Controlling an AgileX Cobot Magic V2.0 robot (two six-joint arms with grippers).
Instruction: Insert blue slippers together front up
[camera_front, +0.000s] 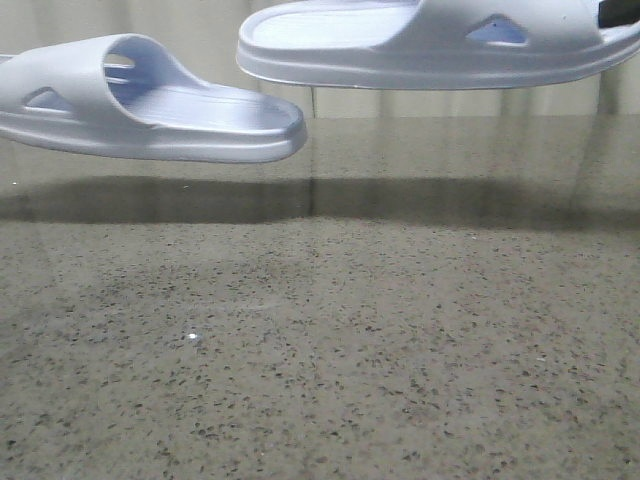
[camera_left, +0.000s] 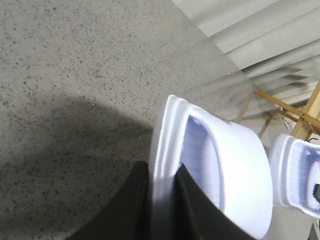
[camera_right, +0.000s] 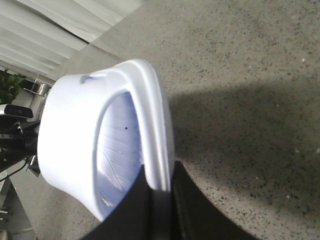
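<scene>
Slippers both airborne over the speckled stone tabletop (camera_front: 330, 380), soles down, neither touching it — dark shadows lie on the surface beneath. Left slipper (camera_front: 140, 100) hangs lower at the left of the front view, strap opening facing the camera, its free end pointing toward the middle. Right slipper (camera_front: 440, 45) sits higher, at the top right, triangular side cutout showing, its free end reaching in just above and beside the left one's; there is a gap between them, not nested. Left wrist view: left gripper (camera_left: 162, 205) is clamped on the rim of the left slipper (camera_left: 210, 165), one black finger on the outside of the sole edge, one inside on the ribbed footbed; the other slipper (camera_left: 297, 175) shows just beyond. Right wrist view: right gripper (camera_right: 157, 210) pinches the right slipper (camera_right: 100, 135) the same way, black fingers on either side of the sole rim. Farthest back — pale pleated curtain (camera_front: 200, 30) behind the table edge.
</scene>
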